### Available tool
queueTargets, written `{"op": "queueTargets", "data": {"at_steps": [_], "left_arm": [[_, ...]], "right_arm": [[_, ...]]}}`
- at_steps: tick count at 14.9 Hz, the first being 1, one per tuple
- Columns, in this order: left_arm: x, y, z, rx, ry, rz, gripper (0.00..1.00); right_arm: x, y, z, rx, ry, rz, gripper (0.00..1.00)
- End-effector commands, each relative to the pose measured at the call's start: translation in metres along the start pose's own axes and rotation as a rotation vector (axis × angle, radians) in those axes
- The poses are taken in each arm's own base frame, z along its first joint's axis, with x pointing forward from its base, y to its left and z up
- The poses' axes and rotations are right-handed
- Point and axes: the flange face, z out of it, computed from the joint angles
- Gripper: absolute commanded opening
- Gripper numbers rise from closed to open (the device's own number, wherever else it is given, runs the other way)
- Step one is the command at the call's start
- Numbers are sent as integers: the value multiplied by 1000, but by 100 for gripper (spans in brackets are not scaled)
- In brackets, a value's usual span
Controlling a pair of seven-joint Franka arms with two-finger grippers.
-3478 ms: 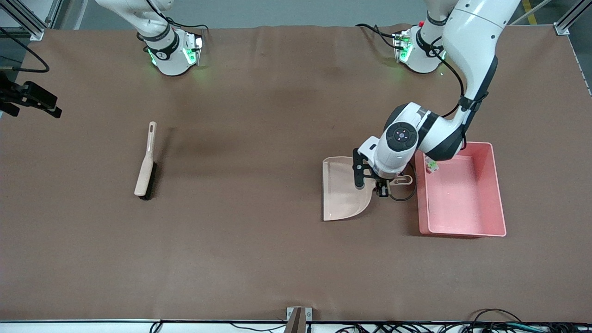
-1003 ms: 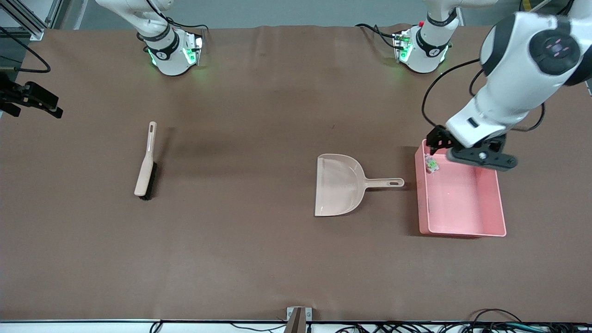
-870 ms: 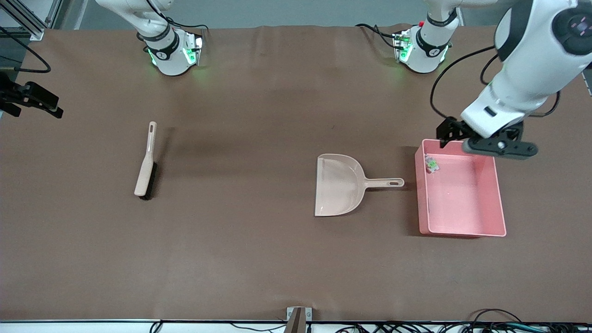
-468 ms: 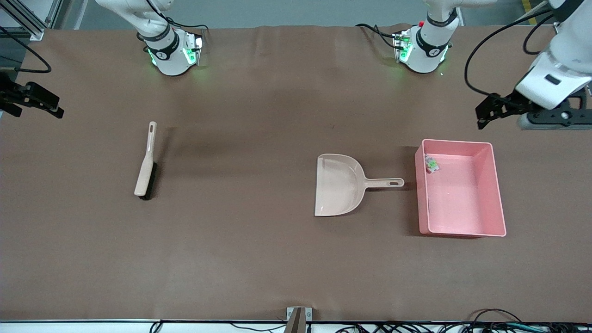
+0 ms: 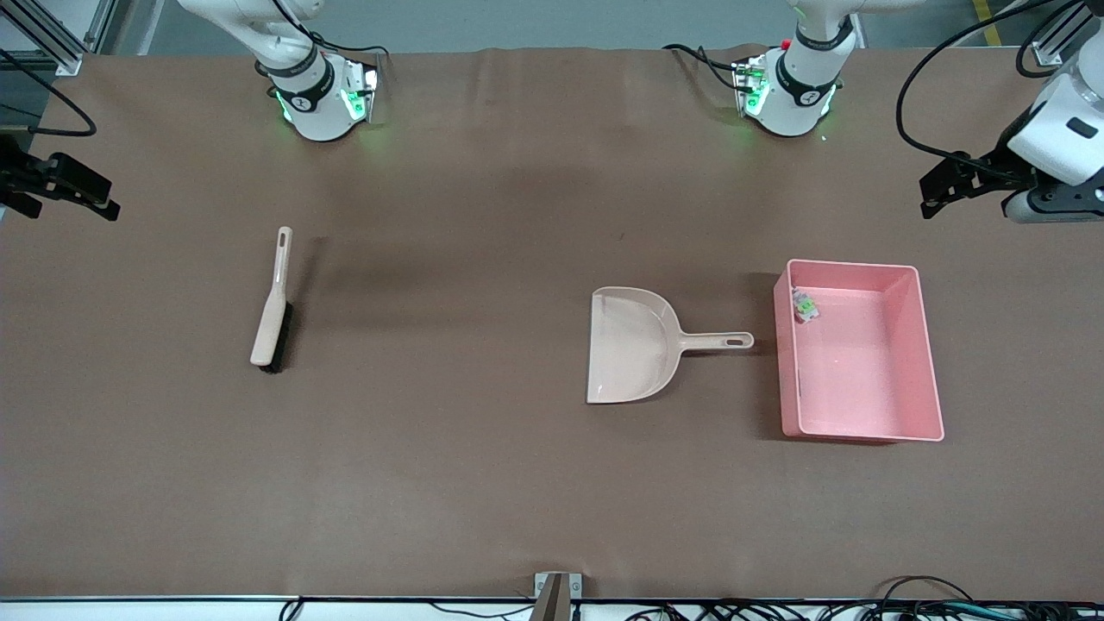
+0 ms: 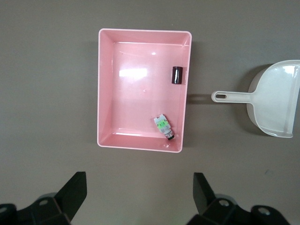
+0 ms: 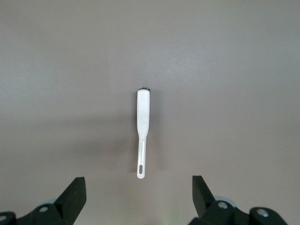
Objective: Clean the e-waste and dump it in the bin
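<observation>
The pink bin [image 5: 849, 266] sits on the table toward the left arm's end; it also shows in the left wrist view [image 6: 140, 31]. Both e-waste pieces lie in it: the white block with green and orange parts [image 5: 805, 304] [image 6: 162, 126], and the dark brown block [image 6: 176, 75], which the bin wall hides in the front view. My left gripper [image 5: 983, 194] [image 6: 139, 197] is open and empty, high over the table beside the bin. My right gripper [image 5: 65, 185] [image 7: 138, 197] is open and empty, and waits high over the brush [image 7: 143, 122].
The beige dustpan [image 5: 634, 345] [image 6: 276, 105] lies flat beside the bin, with its handle pointing at the bin. The brush [image 5: 272, 302] lies toward the right arm's end of the table. The brown mat covers the whole table.
My left gripper let go of the dustpan handle, rose, passed over the bin, and moved out toward the left arm's end of the table. The dustpan now lies flat. The right arm has not moved.
</observation>
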Motion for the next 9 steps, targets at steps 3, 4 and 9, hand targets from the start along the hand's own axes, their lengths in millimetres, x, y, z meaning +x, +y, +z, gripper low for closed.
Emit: {"op": "queueTargets", "data": {"at_steps": [3,4,9], "left_arm": [[5,15,-11,-32,5,10,100],[4,15,-16,-34,13,11,100],[2,15,-18,-38,-18,12,100]], "right_arm": [[-3,0,1,16,0,2,100],[-3,-1,0,17,2,0,100],[-3,-4,1,19,-1,-5,100]]}}
